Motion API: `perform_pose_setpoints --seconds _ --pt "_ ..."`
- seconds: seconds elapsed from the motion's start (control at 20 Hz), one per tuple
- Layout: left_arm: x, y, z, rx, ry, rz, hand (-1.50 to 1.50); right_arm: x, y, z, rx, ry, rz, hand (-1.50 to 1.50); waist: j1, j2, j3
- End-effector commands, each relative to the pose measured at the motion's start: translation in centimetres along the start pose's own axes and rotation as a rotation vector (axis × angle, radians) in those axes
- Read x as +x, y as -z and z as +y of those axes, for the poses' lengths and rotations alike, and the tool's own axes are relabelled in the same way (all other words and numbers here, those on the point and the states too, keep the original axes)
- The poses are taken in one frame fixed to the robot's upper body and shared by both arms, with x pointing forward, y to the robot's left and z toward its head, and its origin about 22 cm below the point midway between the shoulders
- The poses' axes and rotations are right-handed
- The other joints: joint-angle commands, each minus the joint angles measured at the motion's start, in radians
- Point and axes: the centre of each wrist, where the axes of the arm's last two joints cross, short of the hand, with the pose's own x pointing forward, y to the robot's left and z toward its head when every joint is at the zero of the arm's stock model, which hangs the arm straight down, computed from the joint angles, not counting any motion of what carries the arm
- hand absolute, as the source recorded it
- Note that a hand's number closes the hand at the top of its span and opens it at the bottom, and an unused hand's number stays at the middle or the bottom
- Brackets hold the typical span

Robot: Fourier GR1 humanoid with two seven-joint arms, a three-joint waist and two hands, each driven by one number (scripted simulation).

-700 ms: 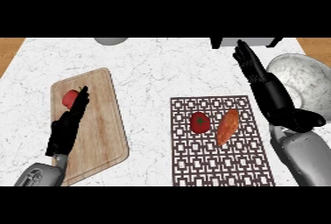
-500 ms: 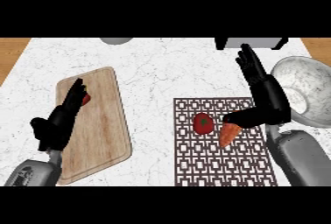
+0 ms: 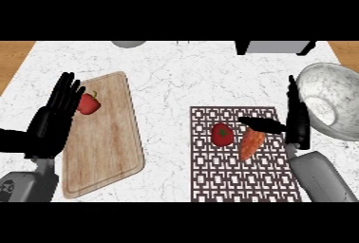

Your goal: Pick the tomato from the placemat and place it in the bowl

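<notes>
our right hand point(image 3: 296, 122) is over the right edge of the placemat point(image 3: 238, 182), with its fingers straight and pointing up toward the far side of the counter point(image 3: 182, 71). its thumb reaches out to the left, above the top end of the carrot point(image 3: 250, 144). we hold nothing with it. the tomato point(image 3: 222, 134) lies on the placemat, just beside the carrot on its left, and our hand is not touching it. the bowl point(image 3: 329, 102) stands on the counter at the right, close to our right hand. our left hand point(image 3: 54, 121) is open too, fingers straight, over the left edge of the wooden cutting board point(image 3: 105, 142). a red pepper point(image 3: 88, 103) lies on this board, beside the fingers.
</notes>
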Motion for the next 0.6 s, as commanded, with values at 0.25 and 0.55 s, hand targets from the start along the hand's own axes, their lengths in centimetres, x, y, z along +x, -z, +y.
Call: perform_pose_setpoints --seconds 0.25,0.55 --pt "0.9 0.6 1.7 -0.007 -0.059 0.005 0.00 5.5 4.6 -1.9 0.021 -0.422 0.094 -1.50 0.007 0.001 0.001" --pt "0.5 -0.1 0.1 -0.038 -0.064 -0.004 0.00 5.3 3.9 -0.8 0.512 -0.722 0.385 -1.50 0.032 0.000 -0.001"
